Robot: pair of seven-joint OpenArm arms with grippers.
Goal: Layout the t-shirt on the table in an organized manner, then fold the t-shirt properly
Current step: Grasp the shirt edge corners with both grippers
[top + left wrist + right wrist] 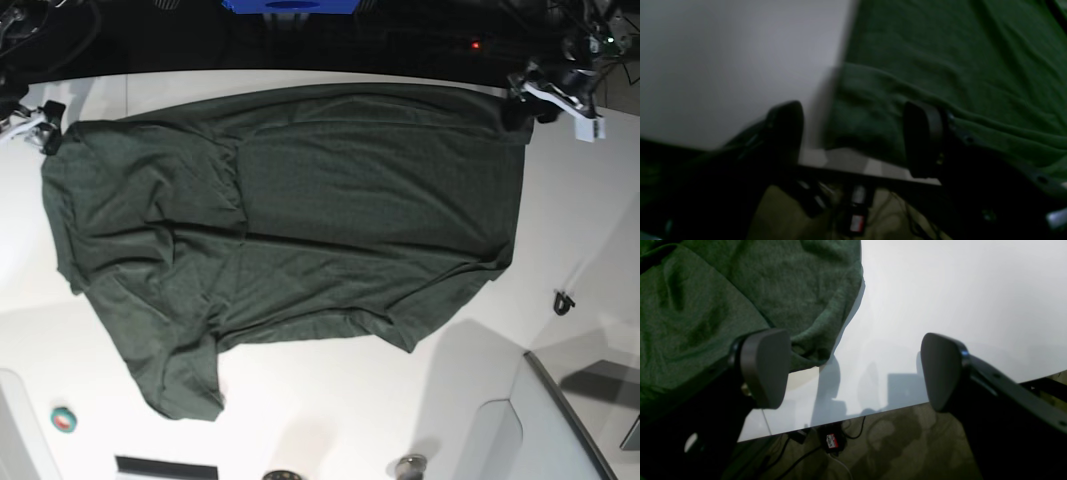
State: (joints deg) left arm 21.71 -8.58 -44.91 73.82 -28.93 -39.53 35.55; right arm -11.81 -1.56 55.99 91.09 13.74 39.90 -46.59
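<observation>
Both grippers stand with jaws wide apart and hold nothing. The left gripper (853,140) straddles the t-shirt's side edge at the table's rim, one pad over cloth, the other over bare top; whether the pads touch the fabric cannot be told. The right gripper (853,370) hovers beside the opposite corner, one pad over the hem, the other over bare table.

The t-shirt (290,230) lies spread on the table (330,400), partly laid out: one side panel is folded over the body, the near hem wrinkled.

Handling, as judged: the fabric is soft, light and limp; it will drape and drag. Take hold at corners or hem edges, pinching a single layer.

Obstructions: a small teal object (64,419) and a small dark clip (564,301) lie well apart from the cloth. Cables lie on the floor below the rim.
</observation>
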